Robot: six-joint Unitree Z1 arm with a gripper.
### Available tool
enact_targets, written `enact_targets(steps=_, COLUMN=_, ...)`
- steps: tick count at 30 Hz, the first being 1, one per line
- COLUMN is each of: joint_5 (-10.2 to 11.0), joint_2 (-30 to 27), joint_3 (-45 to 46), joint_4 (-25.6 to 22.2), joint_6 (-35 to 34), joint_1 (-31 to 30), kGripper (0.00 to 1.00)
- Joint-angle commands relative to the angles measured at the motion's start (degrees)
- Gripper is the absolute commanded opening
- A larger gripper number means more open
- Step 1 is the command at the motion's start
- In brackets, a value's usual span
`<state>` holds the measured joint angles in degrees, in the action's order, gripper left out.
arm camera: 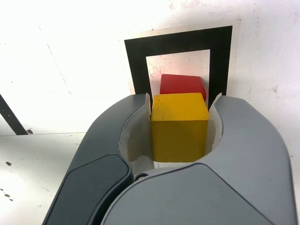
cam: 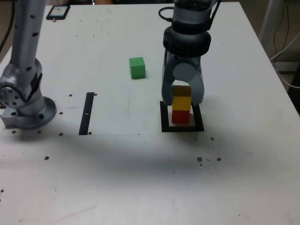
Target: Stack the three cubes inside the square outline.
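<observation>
Looking at the exterior view first, I see the gripper (cam: 182, 96) standing over the square outline (cam: 164, 119) with the yellow cube (cam: 182, 103) between its fingers. That cube sits directly on the red cube (cam: 180, 116), which rests inside the outline. I judge this placement as the second layer of the stack, with the fingers keeping the yellow cube aligned over the red one. The green cube (cam: 137, 67) lies on the table (cam: 243, 154), well apart toward the exterior view's left, not yet stacked. The arm drops near-vertically onto the stack from above. A black strip (cam: 87, 114) lies further left and plays no part

Checking the wrist view, I see the gripper (arm camera: 179, 124) closed on the yellow cube (arm camera: 179, 126), both pale pads (arm camera: 138, 129) touching its sides. The red cube (arm camera: 183, 85) shows just beyond it, inside the square outline (arm camera: 138, 65). I would treat release as the next step
</observation>
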<state>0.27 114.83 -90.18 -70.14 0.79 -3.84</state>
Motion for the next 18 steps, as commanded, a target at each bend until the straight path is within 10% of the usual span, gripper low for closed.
enact_targets(steps=1, joint_5=0.0, joint_2=-0.3, joint_3=0.3, joint_4=0.2, joint_6=0.1, joint_1=-0.1, kGripper=0.49)
enact_targets(steps=9, joint_5=-0.2, joint_2=-0.8, joint_3=1.7, joint_4=1.1, joint_6=-0.2, joint_1=-0.1, kGripper=0.96)
enact_targets(steps=18, joint_5=-0.1, joint_2=-6.2, joint_3=3.2, joint_4=-0.9, joint_6=-0.5, joint_1=-0.2, kGripper=1.0)
